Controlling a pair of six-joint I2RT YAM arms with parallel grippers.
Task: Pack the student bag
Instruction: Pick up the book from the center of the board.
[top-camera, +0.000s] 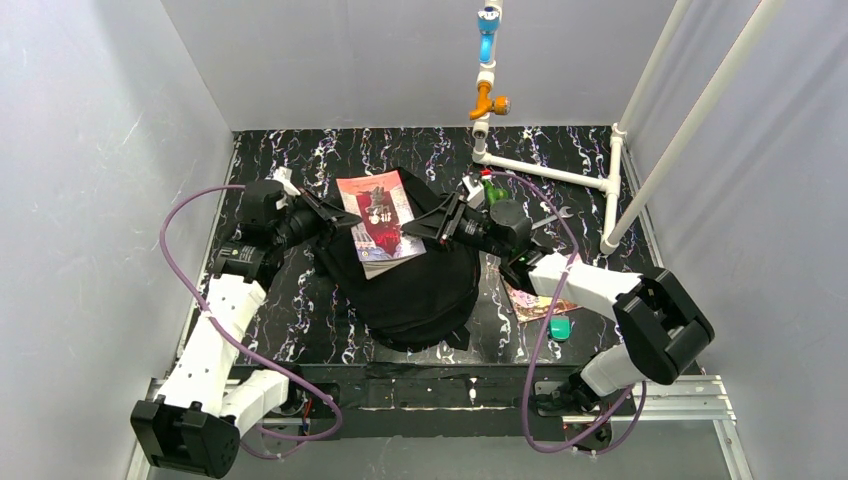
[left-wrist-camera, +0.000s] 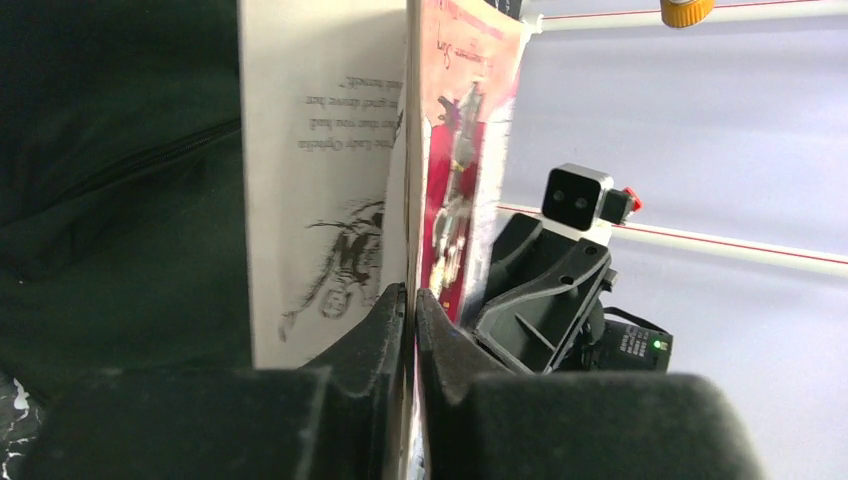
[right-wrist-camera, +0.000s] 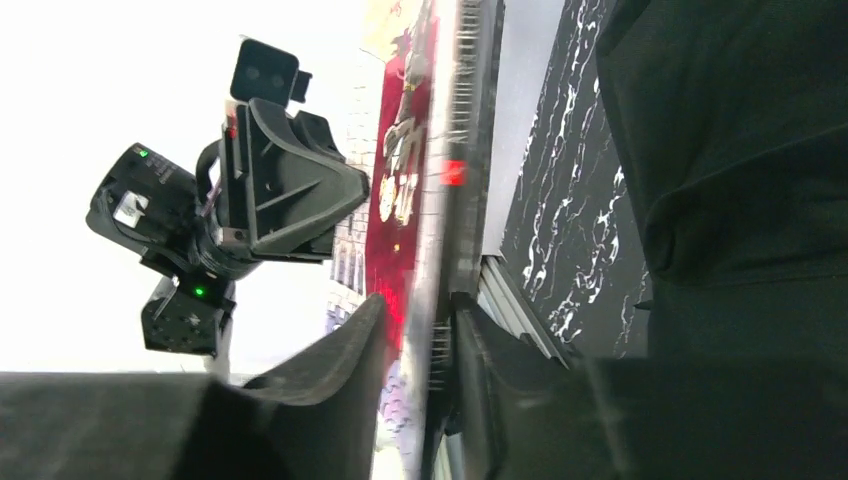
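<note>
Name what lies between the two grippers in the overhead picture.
A red-covered book spans the gap between the left gripper and the right gripper, over the student bag; the top view shows it.

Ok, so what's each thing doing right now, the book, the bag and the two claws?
student bag, lying on the table
book, held flat over the student bag, cover up
left gripper, shut on the book's edge
right gripper, jaws astride the book's other edge, grip unclear
</note>
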